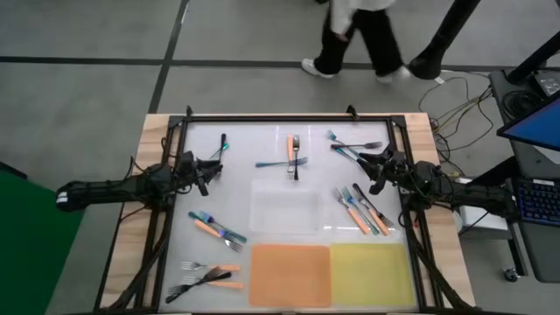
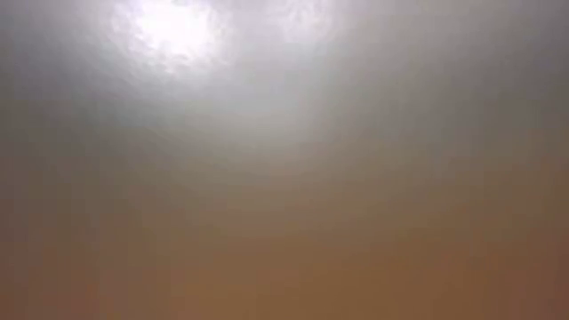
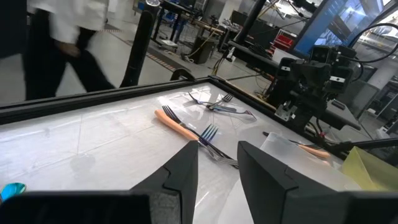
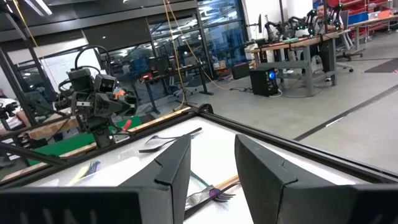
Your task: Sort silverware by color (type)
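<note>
Seen from above, the forks lay scattered across the white table (image 1: 236,149) in loose mixed clusters: a crossed group (image 1: 294,157) at the far centre, another pile (image 1: 359,210) near the right arm, and more at the near left (image 1: 206,278). The left gripper (image 1: 213,166) hovered at the left side, fingers (image 3: 180,177) spread with nothing between them. The right gripper (image 1: 363,166) waited at the right, likewise parted and empty. The orange mat (image 1: 290,273) and yellow mat (image 1: 368,273) sat bare. A good pick would likely single out one fork by its handle, clear of overlapping neighbours.
</note>
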Robot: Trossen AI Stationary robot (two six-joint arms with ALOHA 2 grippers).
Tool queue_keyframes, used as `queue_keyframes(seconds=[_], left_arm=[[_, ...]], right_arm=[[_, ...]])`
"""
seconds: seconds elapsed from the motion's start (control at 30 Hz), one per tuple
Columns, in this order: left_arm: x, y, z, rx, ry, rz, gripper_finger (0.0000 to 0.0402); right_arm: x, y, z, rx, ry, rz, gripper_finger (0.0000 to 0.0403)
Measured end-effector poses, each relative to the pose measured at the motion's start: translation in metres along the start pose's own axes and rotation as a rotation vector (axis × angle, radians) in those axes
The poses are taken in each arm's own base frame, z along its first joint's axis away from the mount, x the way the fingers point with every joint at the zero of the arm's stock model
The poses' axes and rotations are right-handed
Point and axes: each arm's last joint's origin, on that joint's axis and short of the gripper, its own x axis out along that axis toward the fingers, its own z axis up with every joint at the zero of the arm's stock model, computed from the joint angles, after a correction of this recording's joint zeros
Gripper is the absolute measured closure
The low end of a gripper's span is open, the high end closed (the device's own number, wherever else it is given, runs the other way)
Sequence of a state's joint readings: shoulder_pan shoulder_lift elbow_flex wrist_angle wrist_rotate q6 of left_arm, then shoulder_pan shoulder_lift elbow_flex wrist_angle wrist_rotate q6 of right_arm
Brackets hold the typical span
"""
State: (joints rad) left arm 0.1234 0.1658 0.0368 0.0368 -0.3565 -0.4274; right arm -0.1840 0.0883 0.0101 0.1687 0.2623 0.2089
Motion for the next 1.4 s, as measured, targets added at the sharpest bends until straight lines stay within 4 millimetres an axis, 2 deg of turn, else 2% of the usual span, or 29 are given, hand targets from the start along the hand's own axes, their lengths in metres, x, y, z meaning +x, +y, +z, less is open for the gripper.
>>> queue_keyframes(seconds=[0.83, 1.07, 1.23, 1.4], left_arm=[[0.0, 0.0, 0.0, 0.0, 0.0, 0.0, 0.0306], [0.0, 0.0, 0.0, 0.0, 0.0, 0.0, 0.0306], [0.0, 0.0, 0.0, 0.0, 0.0, 0.0, 0.0306], [0.0, 0.0, 0.0, 0.0, 0.0, 0.0, 0.0306]], right_arm=[[0.0, 0.001, 0.003, 0.044, -0.035, 0.008, 0.0287], [-0.001, 0.001, 0.011, 0.246, -0.123, -0.008, 0.0287], [-0.001, 0.0, 0.013, 0.452, -0.15, -0.018, 0.0287], [-0.001, 0.0, 0.013, 0.534, -0.154, -0.012, 0.0287]])
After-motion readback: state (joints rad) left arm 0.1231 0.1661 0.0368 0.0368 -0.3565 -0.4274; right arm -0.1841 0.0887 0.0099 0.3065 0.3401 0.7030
